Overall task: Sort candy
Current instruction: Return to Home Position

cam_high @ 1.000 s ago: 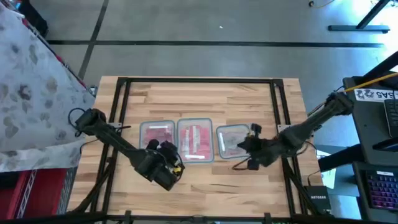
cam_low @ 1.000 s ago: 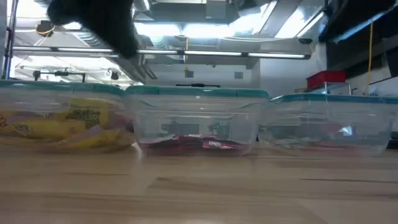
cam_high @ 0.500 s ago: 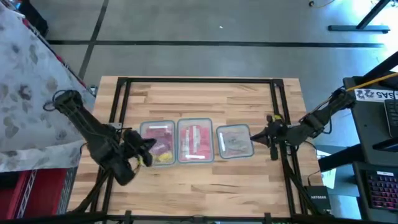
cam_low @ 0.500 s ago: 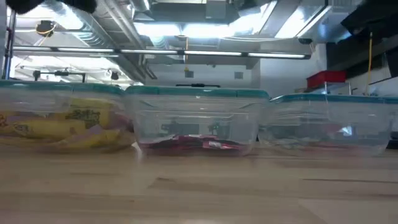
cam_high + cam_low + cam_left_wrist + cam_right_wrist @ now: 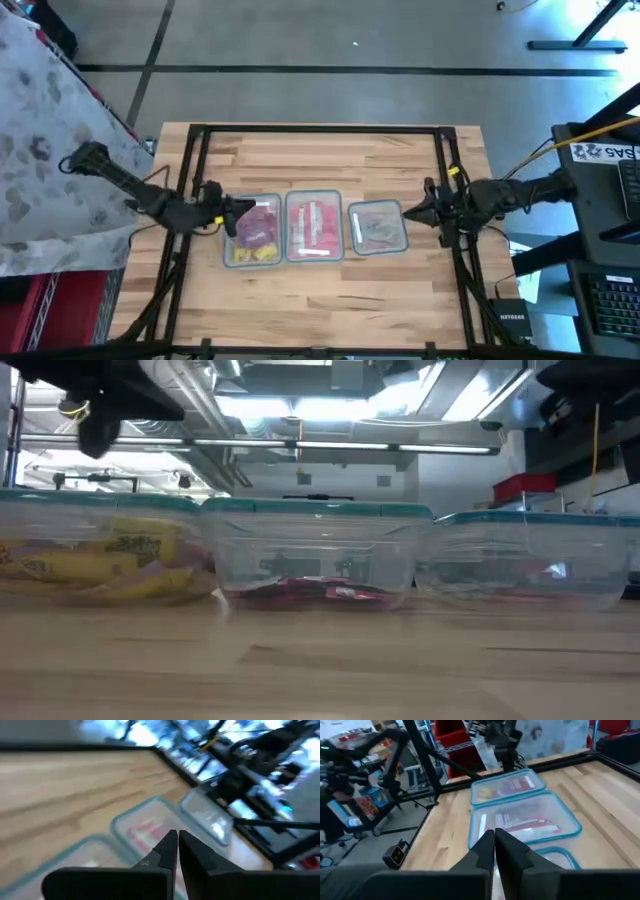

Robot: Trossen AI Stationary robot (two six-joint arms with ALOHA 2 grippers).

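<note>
- Both pincers are pinched shut with nothing between the fingers. The left pincer (image 5: 236, 212) hangs over the outer end of the left tub (image 5: 252, 232). The right pincer (image 5: 410, 212) sits just beside the right tub (image 5: 377, 227) and, as far as I can see, does not touch it.
- Three clear tubs stand in a row mid-worktop, nearly touching, with the middle tub (image 5: 314, 225) between the other two. From table height, all three teal-rimmed lids look seated.
- The candy is inside the tubs: yellow candy (image 5: 243, 256) with some purple in the left tub, and red candy (image 5: 316, 222) in the middle one. I cannot tell what the right tub holds.
- I see no loose sweets on the bare worktop (image 5: 320, 160), so I judge the sorting done and only the retreat to home left.
- First risk: the left pincer is above a lid. If I let the wrist drop while pulling back, it could clip the rim, shove the whole row out of line or pop the lid.
- Second risk: the right arm crosses the black frame rail (image 5: 447, 175). A low or swinging retreat could catch that rail, or nudge the right tub beside the pincer.
- I would lift each arm clear first, then draw it outward.
</note>
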